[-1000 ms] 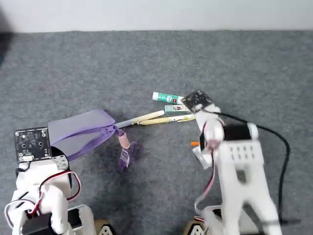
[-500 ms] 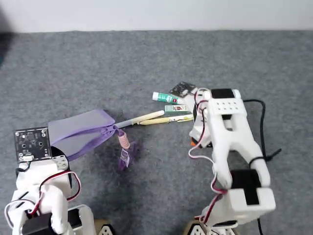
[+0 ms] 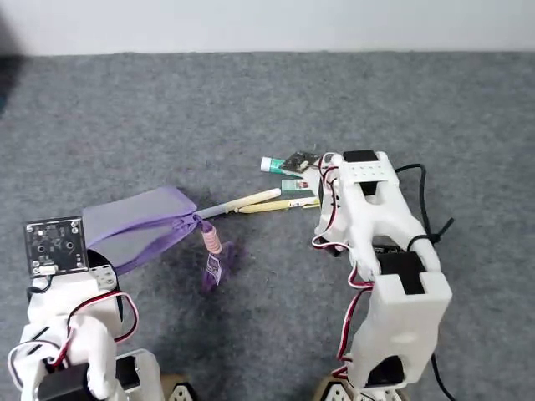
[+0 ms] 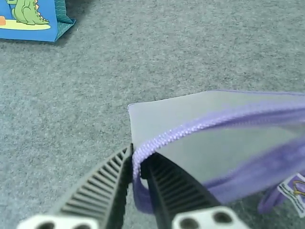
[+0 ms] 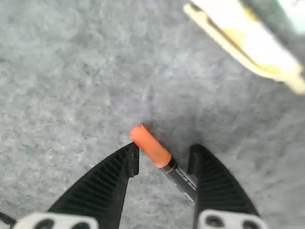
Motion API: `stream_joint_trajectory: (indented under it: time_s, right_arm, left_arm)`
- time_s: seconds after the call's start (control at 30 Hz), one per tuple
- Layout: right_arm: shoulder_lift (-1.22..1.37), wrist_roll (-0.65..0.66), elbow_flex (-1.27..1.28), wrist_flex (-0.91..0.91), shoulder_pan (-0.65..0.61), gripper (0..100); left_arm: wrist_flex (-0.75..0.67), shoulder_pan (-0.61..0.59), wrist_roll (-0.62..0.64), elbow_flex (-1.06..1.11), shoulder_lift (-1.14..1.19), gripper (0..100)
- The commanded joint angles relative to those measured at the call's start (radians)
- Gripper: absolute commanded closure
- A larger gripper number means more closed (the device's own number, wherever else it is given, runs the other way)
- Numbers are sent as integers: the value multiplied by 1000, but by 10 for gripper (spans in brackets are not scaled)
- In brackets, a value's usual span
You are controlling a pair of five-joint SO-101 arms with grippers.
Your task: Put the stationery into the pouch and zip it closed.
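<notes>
The purple pouch (image 3: 138, 221) lies on the grey carpet at the left, mouth facing right. My left gripper (image 4: 138, 167) is shut on the zipper edge at the pouch's (image 4: 200, 129) corner. Two cream pens (image 3: 259, 200) lie by the pouch mouth, and a green-and-white tube (image 3: 278, 164) lies beyond them. The right arm (image 3: 372, 209) leans over the spot just right of the pens. My right gripper (image 5: 162, 160) is open and low over the carpet. An orange-capped pen (image 5: 148, 144) lies between its fingers, untouched by either one. The end of a cream pen (image 5: 243, 43) lies a little farther off.
A pink charm (image 3: 211, 241) and a purple tag (image 3: 213, 269) trail from the pouch's zipper. A blue box with a dinosaur picture (image 4: 28, 19) stands beyond the pouch in the left wrist view. Bare carpet lies at the back and far right.
The right arm has come down and shifted a little left over the orange-capped pen, covering it in the high view. The left arm and pouch have not moved.
</notes>
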Motion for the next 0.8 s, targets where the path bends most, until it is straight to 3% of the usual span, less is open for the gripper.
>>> stream_joint_trajectory:
  time_s: [0.0, 0.3, 0.77]
  right_arm:
    - [7, 8, -12, -33, -15, 979]
    - [-179, -75, -11, 39, -21, 991]
    - [-788, -181, -12, 432, -295, 991]
  left_arm:
    - [3, -9, 0, -12, 6, 988]
    - [3, -9, 0, -12, 6, 988]
    - [2, -8, 2, -13, 6, 988]
